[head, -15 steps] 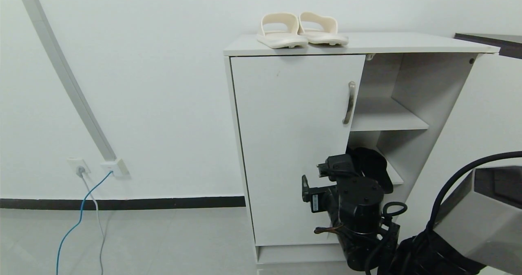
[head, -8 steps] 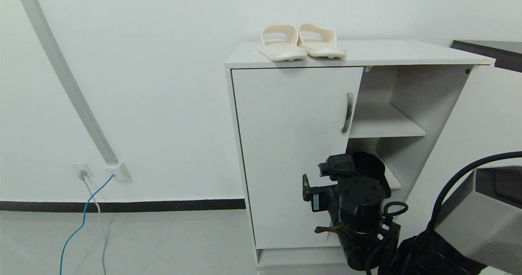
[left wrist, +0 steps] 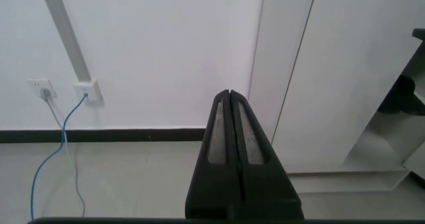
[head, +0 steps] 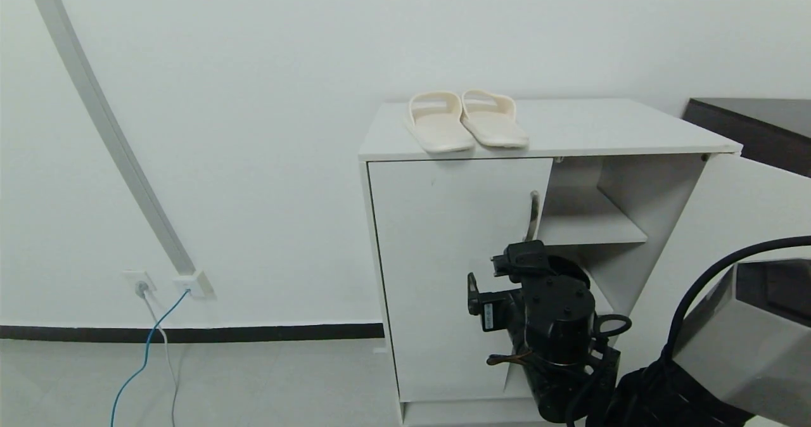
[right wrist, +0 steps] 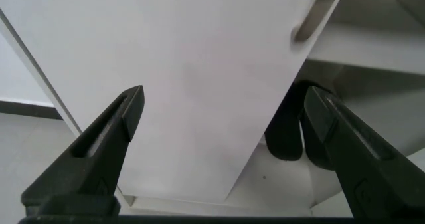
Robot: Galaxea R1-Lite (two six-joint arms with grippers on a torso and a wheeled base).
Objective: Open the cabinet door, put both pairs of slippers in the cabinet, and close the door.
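A pair of cream slippers (head: 467, 120) lies on top of the white cabinet (head: 602, 129). Its left door (head: 450, 256), with a metal handle (head: 533, 215), is closed. The right door (head: 735, 224) stands open, showing the shelves. A pair of black slippers (right wrist: 299, 127) rests on the lower shelf, partly hidden in the head view behind my right arm's wrist (head: 551, 313). My right gripper (right wrist: 224, 94) is open in front of the closed door's inner edge, holding nothing. Beside the cabinet, my left gripper (left wrist: 229, 98) is shut and empty, low over the floor.
Wall sockets with a blue and a grey cable (head: 165, 284) sit left of the cabinet, under a slanted conduit (head: 95, 116). A dark table (head: 754, 123) stands at the far right. Bare floor (head: 222, 382) lies left of the cabinet.
The whole head picture has shifted: the cabinet now sits lower and more of its top shows, so the camera moved. The slippers have kept their places on the cabinet.
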